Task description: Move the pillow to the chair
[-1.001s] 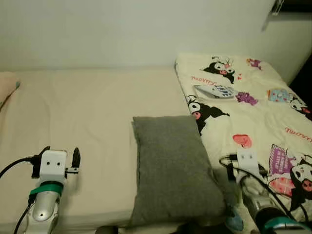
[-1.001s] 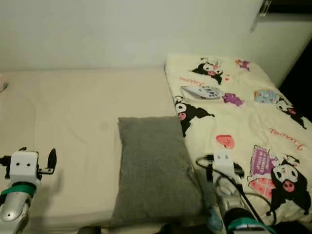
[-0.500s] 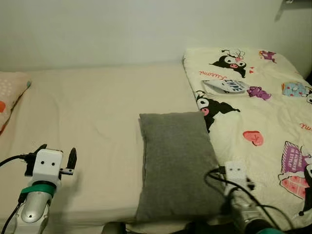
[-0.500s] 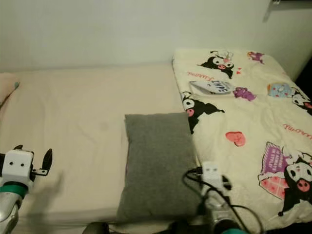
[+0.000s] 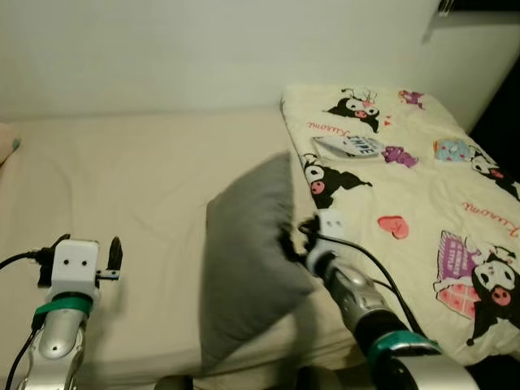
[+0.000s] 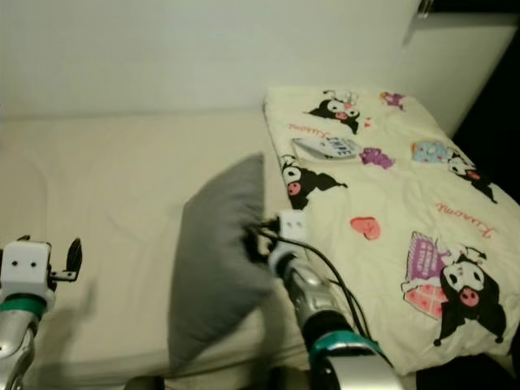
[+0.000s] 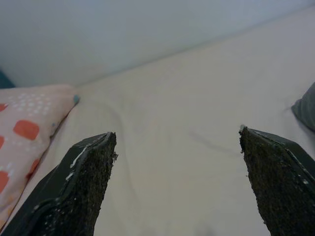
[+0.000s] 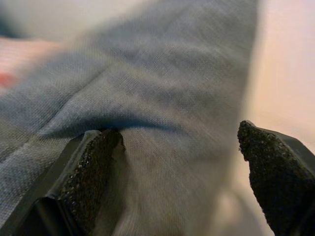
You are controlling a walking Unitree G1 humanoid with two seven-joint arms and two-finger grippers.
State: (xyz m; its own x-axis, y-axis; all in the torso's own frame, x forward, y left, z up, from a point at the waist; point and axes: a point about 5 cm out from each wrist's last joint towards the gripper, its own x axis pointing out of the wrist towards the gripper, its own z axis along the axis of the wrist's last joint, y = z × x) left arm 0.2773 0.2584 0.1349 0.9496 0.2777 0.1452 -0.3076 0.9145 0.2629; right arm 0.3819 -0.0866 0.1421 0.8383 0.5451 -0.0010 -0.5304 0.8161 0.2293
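Here, one grey pillow on the cream bed, tipped up on its left edge with the right side lifted off the sheet. Two grippers. Right gripper pressed against the raised right side of the pillow, black fingers spread wide in the right wrist view, one pad touching a fold of grey cloth, the other apart from it over pale sheet; not clamped on anything. Tips mostly hidden behind the pillow in the head views, so contact hard to judge there. Left gripper well to the left of the pillow, hovering above bare sheet, fingers wide apart with nothing between them. One cartoon-print quilt just to the right of the pillow, its far right and lower edges cut off. One small flat printed packet lying on that quilt, beyond the pillow; lettering too small to read. One second pillow, pale pink with orange spots, far to the left of the grey one, partly cut off. Right wrist picture blurred.
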